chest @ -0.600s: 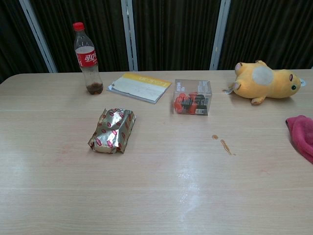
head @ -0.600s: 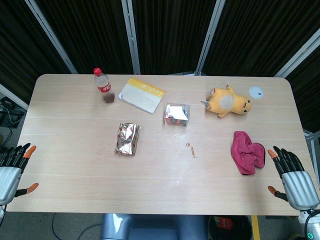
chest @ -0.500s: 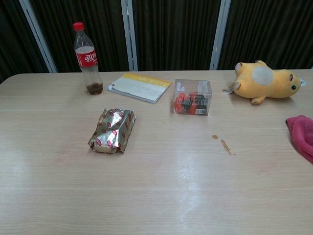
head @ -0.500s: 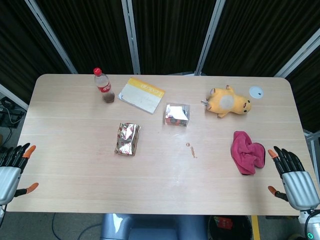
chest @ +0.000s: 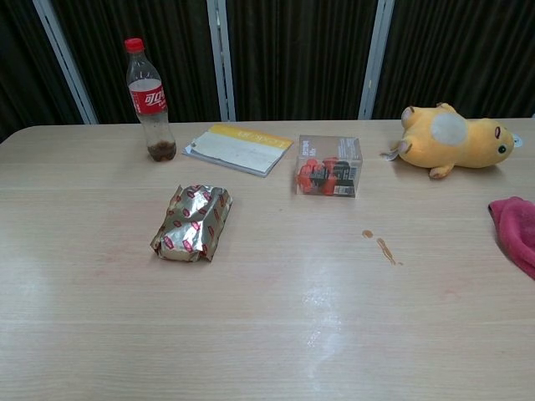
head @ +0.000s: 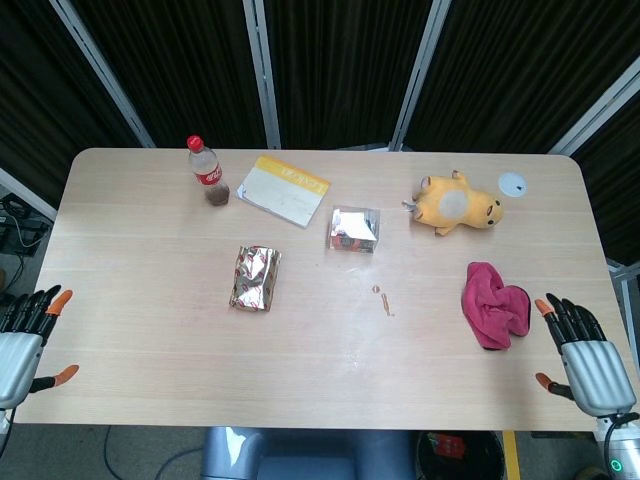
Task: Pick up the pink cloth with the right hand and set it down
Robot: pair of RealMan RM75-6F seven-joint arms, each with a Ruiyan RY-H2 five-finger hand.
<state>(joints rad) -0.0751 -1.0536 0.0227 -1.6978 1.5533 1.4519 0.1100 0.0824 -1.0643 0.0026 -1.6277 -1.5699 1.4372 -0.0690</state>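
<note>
The pink cloth (head: 494, 306) lies crumpled on the table near its right edge; in the chest view only its left part (chest: 517, 230) shows at the frame's right border. My right hand (head: 582, 352) hovers just right of and below the cloth, apart from it, fingers spread and holding nothing. At the table's front left corner my left hand (head: 24, 343) also has its fingers apart and is empty. Neither hand appears in the chest view.
A yellow plush toy (head: 458, 204) lies behind the cloth, with a white disc (head: 513, 183) beside it. A clear box (head: 355, 229), a foil snack bag (head: 256, 278), a booklet (head: 283, 189) and a cola bottle (head: 208, 171) stand further left. A small brown stain (head: 383, 300) marks the table.
My right hand has shifted very slightly down and to the left. Nothing else has moved.
</note>
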